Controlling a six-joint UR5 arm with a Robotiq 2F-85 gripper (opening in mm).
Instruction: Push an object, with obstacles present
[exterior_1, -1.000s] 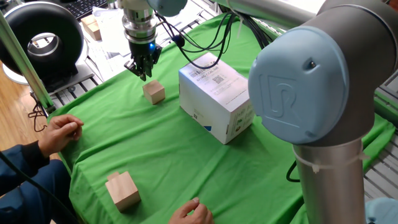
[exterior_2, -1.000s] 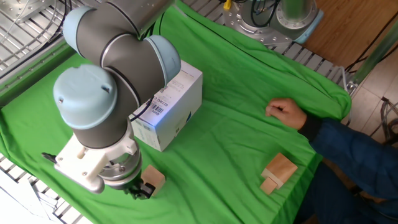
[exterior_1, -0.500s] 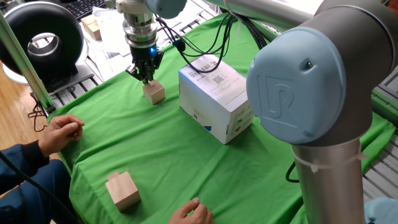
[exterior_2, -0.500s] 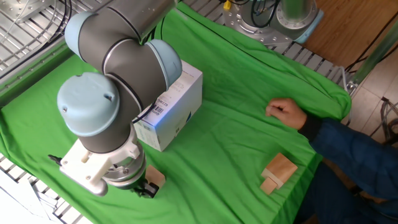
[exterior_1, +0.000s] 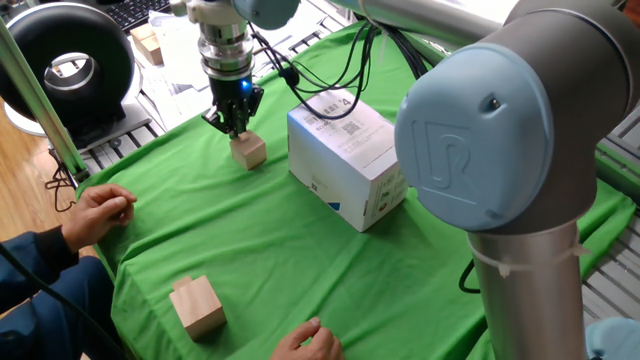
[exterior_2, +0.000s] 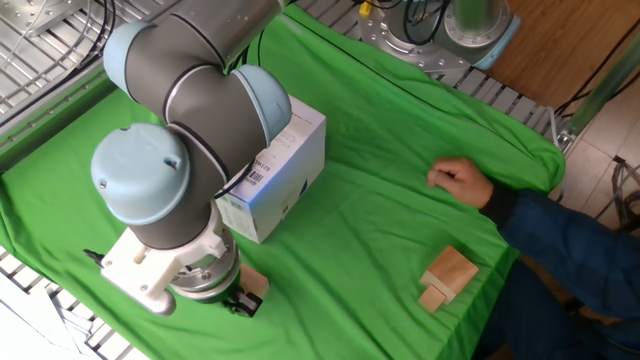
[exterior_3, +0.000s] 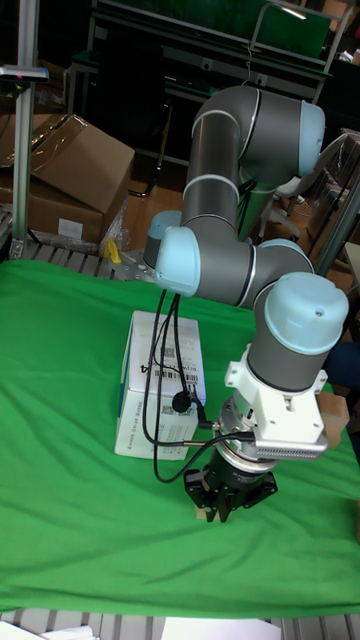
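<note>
Wooden little cube (exterior_1: 248, 151) sits right under your hand (exterior_1: 237, 127), whose fingers look partly open. Next, push it gently, keeping away from the white box (exterior_1: 349, 156) beside the hand.

A small pale cube (exterior_1: 248, 150) is sitting on green cloth, just beside a large white barcode-labelled box (exterior_1: 348, 157), apart.

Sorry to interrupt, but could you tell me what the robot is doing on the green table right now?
The arm's gripper is down at the small wooden cube, its jaws partly open just behind the cube's far edge, apparently set to push it rather than grasp it. The white cardboard box stands right beside the cube as an obstacle. A larger wooden block sits near the front edge of the green cloth, untouched, and a person's hand rests on the cloth nearby.
</note>
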